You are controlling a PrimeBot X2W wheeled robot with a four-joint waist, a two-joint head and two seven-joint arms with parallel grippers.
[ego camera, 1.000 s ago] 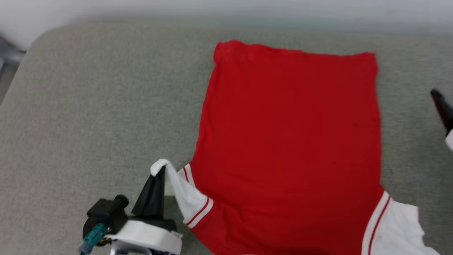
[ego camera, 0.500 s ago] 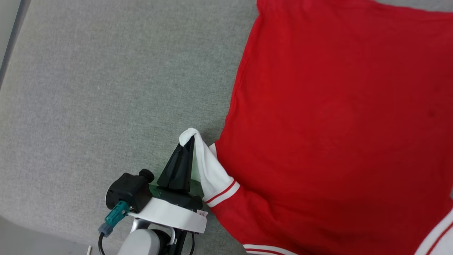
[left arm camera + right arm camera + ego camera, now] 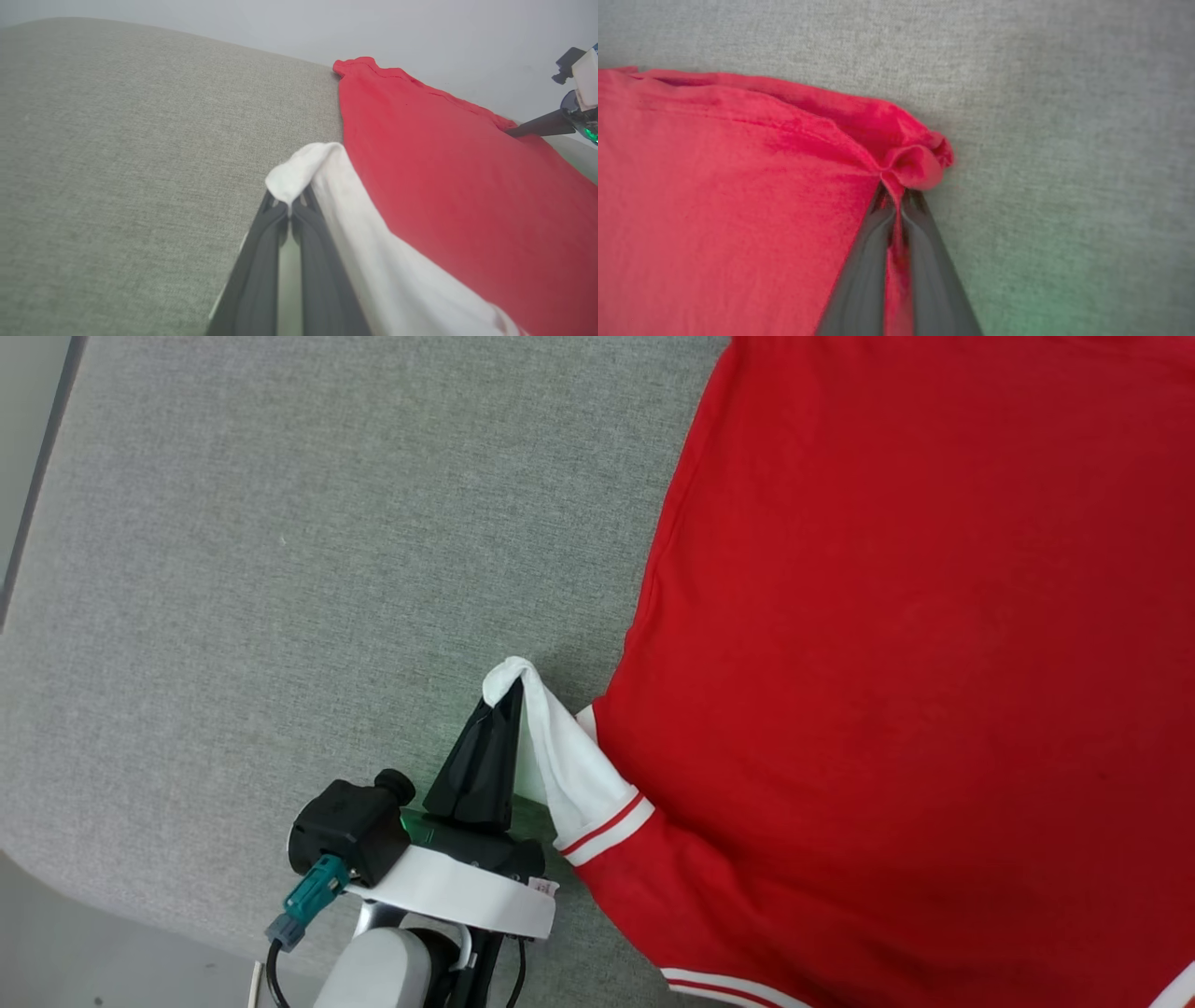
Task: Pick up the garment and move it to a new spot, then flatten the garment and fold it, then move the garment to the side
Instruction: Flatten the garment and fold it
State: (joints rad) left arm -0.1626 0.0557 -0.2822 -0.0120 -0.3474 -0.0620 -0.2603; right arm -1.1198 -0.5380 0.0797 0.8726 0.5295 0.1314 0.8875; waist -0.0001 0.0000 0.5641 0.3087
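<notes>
The red T-shirt [image 3: 887, 663] lies spread flat on a grey woven fabric surface [image 3: 280, 569], taking up the right side of the head view, with its plain red body facing up. Its white short sleeve [image 3: 569, 765], edged with red-and-white striped trim [image 3: 607, 826], is lifted off the surface and pulled up to a point at the left of the shirt. The left gripper [image 3: 512, 693] has its two dark fingers closed together on the tip of that sleeve, and a fold of white cloth bulges over the fingertips. At the far hem, the right gripper [image 3: 896, 193] is pinched tight on a bunched red corner [image 3: 917, 163] of the shirt, with cloth running down between its fingers. A teal connector [image 3: 313, 891] hangs from the left wrist.
</notes>
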